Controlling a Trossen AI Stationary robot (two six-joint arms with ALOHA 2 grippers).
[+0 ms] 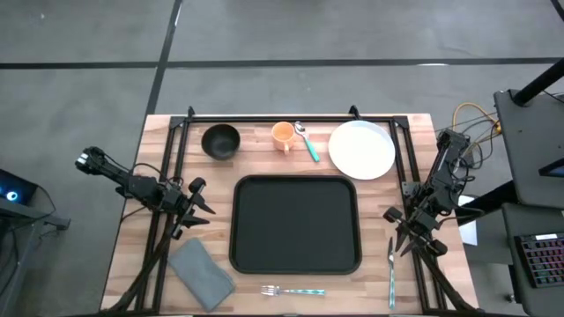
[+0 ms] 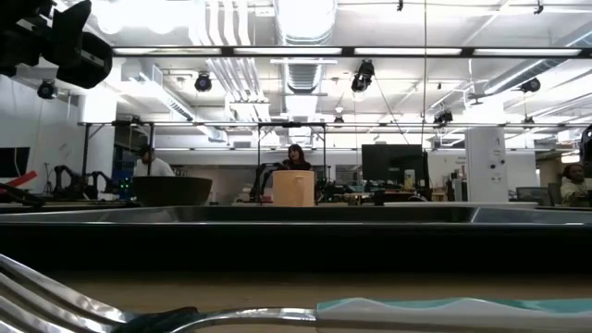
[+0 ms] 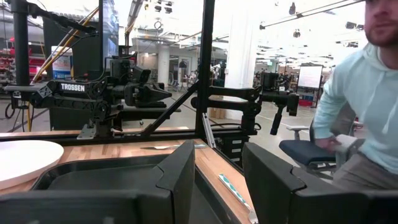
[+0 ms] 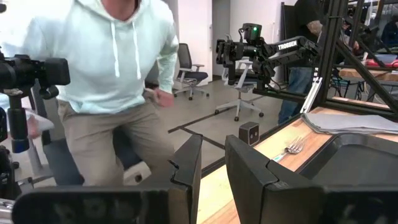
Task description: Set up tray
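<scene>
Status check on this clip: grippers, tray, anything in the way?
Left gripper open, right gripper open, both empty, parked either side of the tray. Tray empty, centre table. Nothing in the way; person beyond table edge.

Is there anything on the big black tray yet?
Empty. From above, the tray shows only its bare black floor; the plate, bowl, cup and fork all lie outside it on the table.

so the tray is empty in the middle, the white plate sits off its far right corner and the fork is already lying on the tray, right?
Not quite: the fork is not on the tray. It lies on the bare wooden table just off the tray's near edge, as the high view shows. The rest holds: the tray is empty in the middle, and the white plate sits off its far right corner.
</scene>
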